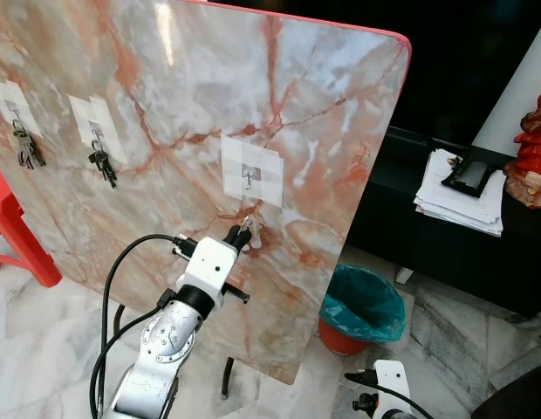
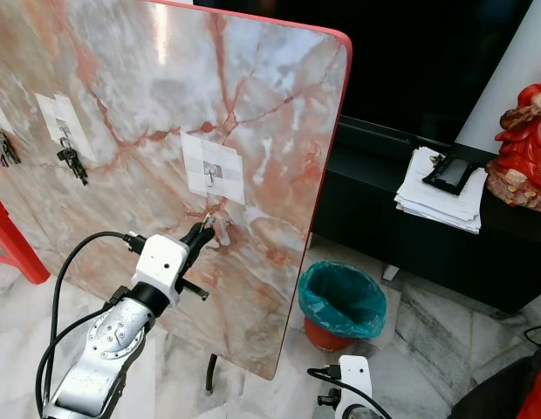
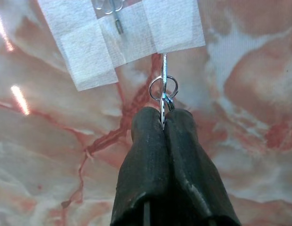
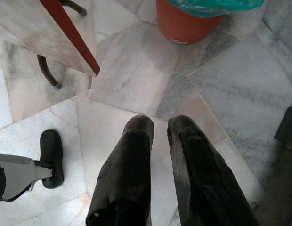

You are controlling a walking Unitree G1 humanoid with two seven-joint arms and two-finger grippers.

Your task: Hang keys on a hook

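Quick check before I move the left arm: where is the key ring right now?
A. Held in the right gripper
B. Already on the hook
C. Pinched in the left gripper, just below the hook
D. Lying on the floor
C. The left gripper is shut on the key ring, just below the hook and its white patch.

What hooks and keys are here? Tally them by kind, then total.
Taped metal hooks: 3
Dark key bunches hung on hooks: 2
Silver key ring in left gripper: 1
Total: 6
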